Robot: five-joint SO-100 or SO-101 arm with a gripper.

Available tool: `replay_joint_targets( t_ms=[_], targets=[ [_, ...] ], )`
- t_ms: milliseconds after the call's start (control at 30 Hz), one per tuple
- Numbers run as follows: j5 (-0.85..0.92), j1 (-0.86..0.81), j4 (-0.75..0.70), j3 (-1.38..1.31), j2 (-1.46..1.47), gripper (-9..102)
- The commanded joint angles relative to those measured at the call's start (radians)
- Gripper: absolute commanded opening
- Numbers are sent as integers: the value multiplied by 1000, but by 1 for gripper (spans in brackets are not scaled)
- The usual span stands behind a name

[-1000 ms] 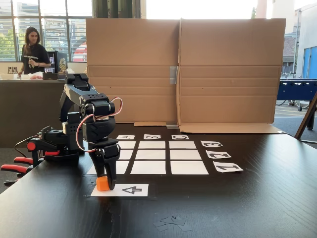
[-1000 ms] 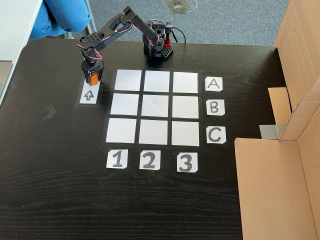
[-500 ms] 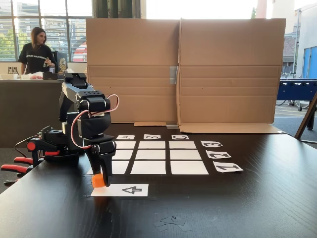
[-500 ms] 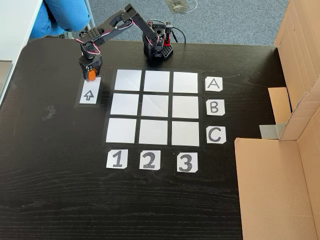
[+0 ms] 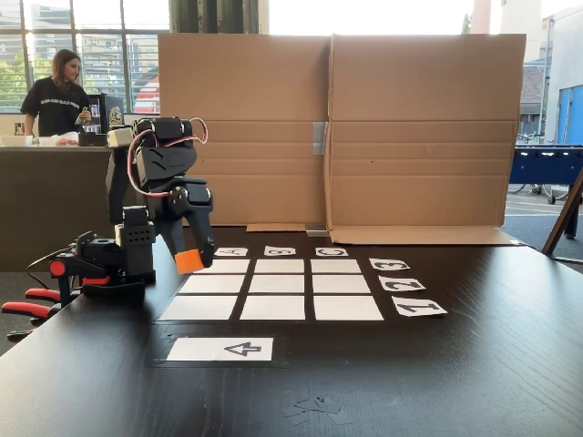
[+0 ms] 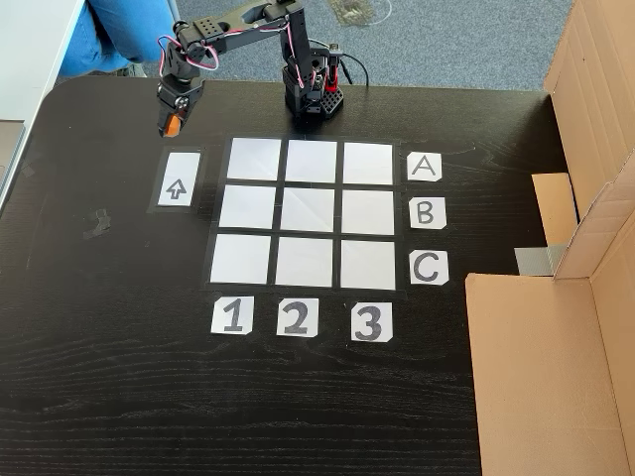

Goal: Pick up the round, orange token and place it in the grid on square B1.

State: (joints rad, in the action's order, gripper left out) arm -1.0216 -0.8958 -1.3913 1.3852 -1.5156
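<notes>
Token (image 5: pixel 189 261) sits clamped in my end effector (image 5: pixel 191 264), raised off the surface (image 6: pixel 119 377), at the grid's (image 6: pixel 309 213) ten o'clock overhead.

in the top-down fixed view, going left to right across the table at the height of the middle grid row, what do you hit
arrow card → left cell of the grid → middle cell → right cell → B label card → cardboard flap
</notes>
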Motion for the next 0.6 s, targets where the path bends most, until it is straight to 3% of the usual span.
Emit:
replay_joint_targets(
  t_ms=[0,567],
  targets=[
    [78,29,-34,26,-124,0],
    [156,281,-86,91,-219,0]
  ],
)
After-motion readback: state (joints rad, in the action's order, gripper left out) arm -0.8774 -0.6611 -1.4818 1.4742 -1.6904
